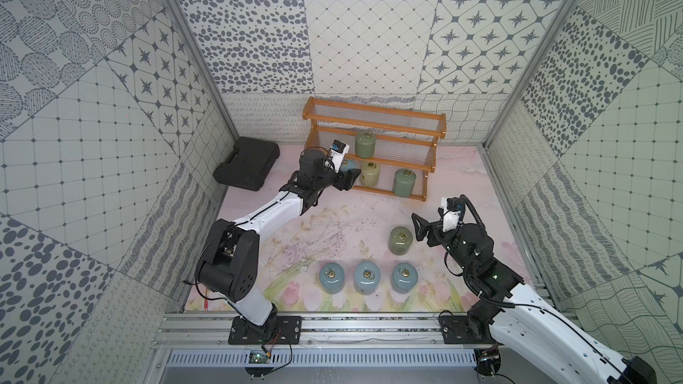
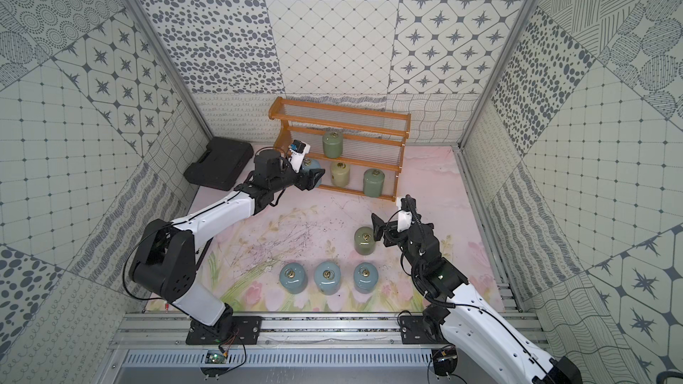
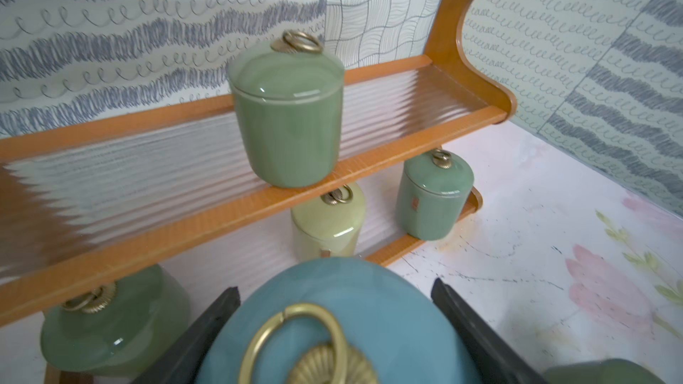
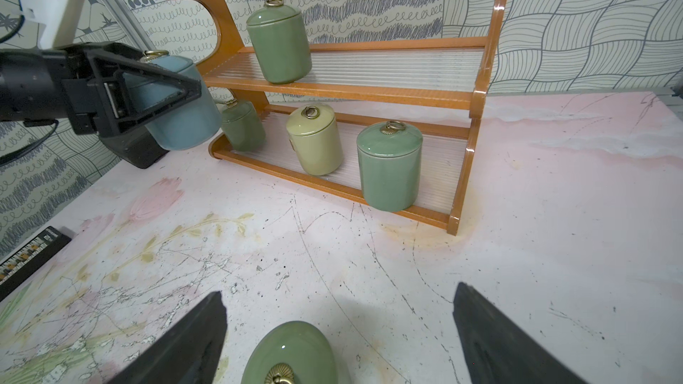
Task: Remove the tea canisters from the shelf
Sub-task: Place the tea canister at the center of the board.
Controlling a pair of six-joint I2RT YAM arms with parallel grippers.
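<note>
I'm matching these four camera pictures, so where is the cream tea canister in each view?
In a top view: cream canister on the shelf's lowest tier, near centre.
In a top view: same tier, beside the lower green canister.
Left wrist: under the middle tier, beyond the blue canister.
Right wrist: lowest tier, beside the lower green canister.
Shared landmark: upper green canister, alone on the middle tier.

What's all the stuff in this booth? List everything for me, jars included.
shelf: one, orange-brown wood, back of table
green canisters: four; one on middle tier, two on bottom tier, one on table
cream canister: one, bottom tier, between the greens
blue canisters: four; three in a front row on table, one gripped
black case: one, table's far left corner
table: one, pink floral
left gripper: shut on a blue canister
right gripper: open, by the table's green canister
</note>
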